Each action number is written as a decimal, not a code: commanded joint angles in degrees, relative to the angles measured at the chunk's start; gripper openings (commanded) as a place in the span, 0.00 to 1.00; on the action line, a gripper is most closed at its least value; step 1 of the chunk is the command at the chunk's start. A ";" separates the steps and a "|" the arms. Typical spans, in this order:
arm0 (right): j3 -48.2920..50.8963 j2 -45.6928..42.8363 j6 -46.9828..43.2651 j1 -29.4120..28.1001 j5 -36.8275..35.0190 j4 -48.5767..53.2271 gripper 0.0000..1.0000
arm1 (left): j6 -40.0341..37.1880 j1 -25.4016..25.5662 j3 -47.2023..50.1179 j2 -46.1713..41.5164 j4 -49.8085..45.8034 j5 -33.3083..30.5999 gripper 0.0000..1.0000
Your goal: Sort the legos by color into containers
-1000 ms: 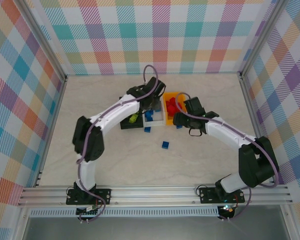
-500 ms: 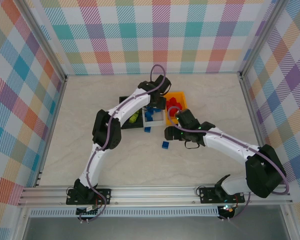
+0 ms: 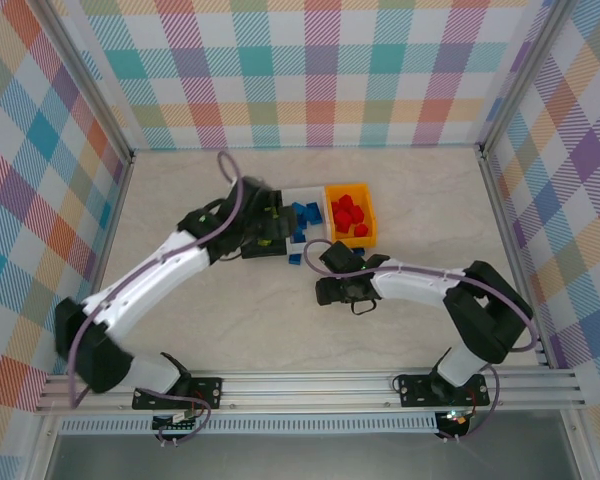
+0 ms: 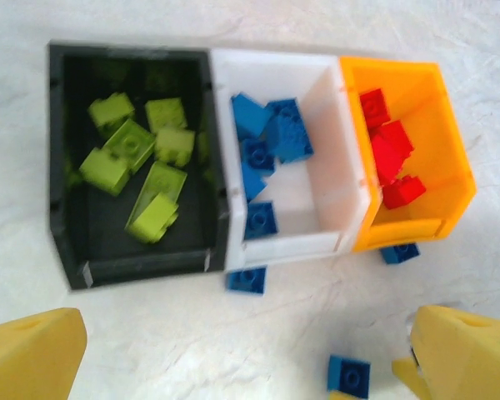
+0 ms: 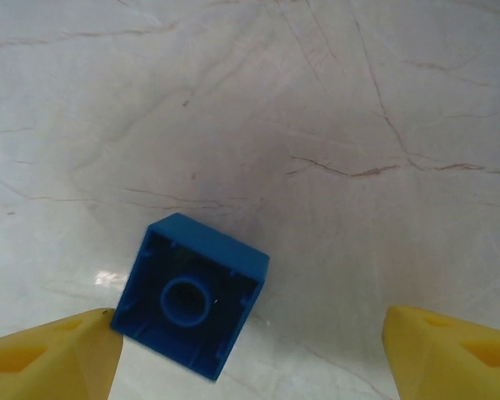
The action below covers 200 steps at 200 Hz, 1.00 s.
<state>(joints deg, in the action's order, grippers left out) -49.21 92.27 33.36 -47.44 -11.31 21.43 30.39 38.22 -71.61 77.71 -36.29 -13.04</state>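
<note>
Between the wide-open, empty fingers (image 5: 42, 354) of the right tool (image 5: 250, 321), a blue lego (image 5: 192, 293), hollow underside up

We take this for a robot test cell in a lab, not a home or a shop. A left arm (image 3: 155, 275) and a right arm (image 3: 420, 283) are bolted to an aluminium rail (image 3: 310, 385) at the near edge of a pale marble-look table (image 3: 260, 330). Metal posts (image 3: 83, 80) carry checked cloth walls (image 3: 310, 70) on three sides — a closed stage. On it sit small bins (image 4: 317, 158) and toy bricks (image 4: 271, 133).
</note>
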 commanded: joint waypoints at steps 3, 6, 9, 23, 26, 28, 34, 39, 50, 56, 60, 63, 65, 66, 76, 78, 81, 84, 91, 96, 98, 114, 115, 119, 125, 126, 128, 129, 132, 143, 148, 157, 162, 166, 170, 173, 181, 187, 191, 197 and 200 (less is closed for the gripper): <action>-2.82 2.79 1.79 -1.36 -3.34 -2.08 0.79 | 5.86 0.62 11.94 -5.14 2.02 -1.80 1.00; -3.13 3.12 1.87 -1.68 -3.70 -2.03 0.78 | 6.34 0.63 13.30 -5.99 2.02 -1.75 1.00; -3.50 3.51 1.85 -1.85 -4.13 -1.91 0.77 | 6.76 0.63 14.55 -6.82 2.17 -1.76 1.00; -5.02 5.19 2.04 -2.69 -5.28 -0.94 0.72 | 9.02 0.63 19.66 -10.00 2.20 -2.31 1.00; -5.36 5.49 2.18 -2.82 -5.74 -0.69 0.70 | 9.37 0.64 20.68 -10.58 2.30 -2.28 1.00; -5.54 5.65 2.22 -2.89 -5.96 -0.40 0.70 | 9.56 0.63 21.35 -10.94 2.44 -2.26 1.00; -5.95 6.07 2.55 -3.10 -6.43 -0.02 0.66 | 10.10 0.61 23.01 -11.85 2.69 -2.26 1.00; -6.15 6.31 2.66 -3.18 -6.49 0.26 0.62 | 10.51 0.66 24.13 -12.47 2.63 -2.53 1.00; -6.31 6.60 2.84 -3.29 -6.48 0.50 0.55 | 11.21 0.63 25.61 -13.34 2.37 -3.18 1.00; -6.27 6.46 2.87 -3.32 -6.49 0.50 0.51 | 11.22 0.62 26.13 -13.65 2.30 -3.27 1.00; -6.25 6.43 2.90 -3.36 -6.45 0.50 0.49 | 11.31 0.63 26.34 -13.79 2.13 -3.53 1.00; -6.29 6.27 2.90 -3.44 -6.44 0.47 0.47 | 11.32 0.65 26.43 -13.91 1.98 -3.61 1.00; -6.26 6.22 2.86 -3.45 -6.40 0.46 0.46 | 11.35 0.64 26.44 -13.97 1.83 -3.76 1.00; -6.25 6.15 2.85 -3.45 -6.42 0.46 0.46 | 11.35 0.63 26.48 -14.03 1.79 -3.84 1.00; -6.25 5.46 2.69 -3.62 -6.35 0.16 0.41 | 11.53 0.59 26.82 -14.56 1.58 -4.38 1.00; -6.25 5.29 2.59 -3.62 -6.27 0.16 0.41 | 11.58 0.62 26.89 -14.59 1.51 -4.48 1.00; -6.25 5.01 2.51 -3.70 -6.20 -0.02 0.40 | 11.56 0.63 27.02 -14.73 1.37 -4.72 1.00; -6.33 4.72 2.33 -3.71 -6.18 -0.14 0.39 | 11.61 0.63 27.07 -14.91 1.40 -4.98 1.00; -6.72 3.82 1.93 -3.83 -6.10 -0.17 0.37 | 11.56 0.63 27.24 -15.24 1.23 -5.43 1.00; -7.19 3.25 1.54 -3.82 -6.09 -0.05 0.36 | 11.60 0.63 27.38 -15.43 1.06 -5.74 1.00; -7.43 3.04 1.24 -3.80 -6.03 0.06 0.36 | 11.59 0.63 27.40 -15.49 0.99 -5.89 1.00; -10.51 1.32 -1.26 -3.69 -6.53 0.89 0.34 | 11.61 0.63 27.19 -15.95 0.11 -6.57 1.00; -10.79 1.28 -1.45 -3.66 -6.57 0.93 0.34 | 11.61 0.63 27.21 -15.94 0.05 -6.61 1.00; -12.07 1.17 -2.24 -3.51 -6.76 1.24 0.34 | 11.61 0.63 27.18 -16.07 -0.21 -6.72 1.00; -14.24 1.58 -3.17 -3.00 -6.65 1.77 0.34 | 11.63 0.63 27.14 -16.24 -0.55 -6.84 1.00; -14.60 1.68 -3.33 -2.87 -6.63 1.81 0.34 | 11.67 0.63 27.14 -16.30 -0.63 -6.87 1.00; -15.37 1.93 -3.55 -2.71 -6.49 2.05 0.34 | 11.72 0.59 27.14 -16.37 -0.73 -6.90 1.00; -15.73 2.07 -3.69 -2.51 -6.47 2.13 0.34 | 11.71 0.56 27.10 -16.46 -0.81 -6.91 1.00; -16.79 2.45 -4.00 -2.06 -6.28 2.32 0.34 | 11.82 0.62 27.09 -16.56 -1.01 -7.07 1.00; -20.51 4.35 -5.04 -0.42 -5.93 2.43 0.34 | 11.85 0.63 27.27 -17.15 -1.52 -7.35 1.00; -21.99 5.39 -5.62 0.38 -6.00 2.23 0.34 | 11.88 0.63 27.35 -17.58 -1.81 -7.39 1.00; -25.31 7.63 -6.23 1.82 -5.58 2.16 0.34 | 12.13 0.63 27.49 -18.08 -2.33 -7.44 1.00; -27.23 9.17 -6.69 2.66 -5.14 2.25 0.34 | 12.15 0.61 27.50 -18.50 -2.63 -7.40 1.00; -29.01 10.44 -6.96 3.30 -4.93 2.57 0.35 | 12.14 0.61 27.60 -18.84 -2.87 -7.36 1.00; -30.71 11.81 -7.11 3.87 -4.80 3.05 0.35 | 12.15 0.63 27.67 -19.21 -3.05 -7.36 1.00; -31.96 12.86 -7.25 4.27 -4.71 3.38 0.35 | 12.15 0.63 27.78 -19.48 -3.26 -7.36 1.00; -34.57 15.41 -7.88 5.13 -4.36 3.73 0.35 | 12.28 0.63 27.99 -20.16 -3.71 -7.35 1.00; -36.52 17.14 -8.32 5.57 -4.19 4.02 0.36 | 12.32 0.62 28.13 -20.74 -4.02 -7.55 1.00; -37.81 18.21 -8.46 5.79 -4.09 4.40 0.36 | 12.41 0.58 28.32 -21.04 -4.20 -7.50 1.00; -39.76 19.87 -8.67 6.15 -3.99 5.03 0.36 | 12.48 0.64 28.57 -21.55 -4.45 -7.57 1.00; -40.62 20.67 -8.74 6.21 -3.83 5.33 0.37 | 12.50 0.63 28.63 -21.90 -4.55 -7.65 1.00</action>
<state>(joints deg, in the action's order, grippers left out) -84.84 106.52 27.38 -42.72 -16.32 23.00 41.82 38.24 -44.69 58.11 -37.58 -19.20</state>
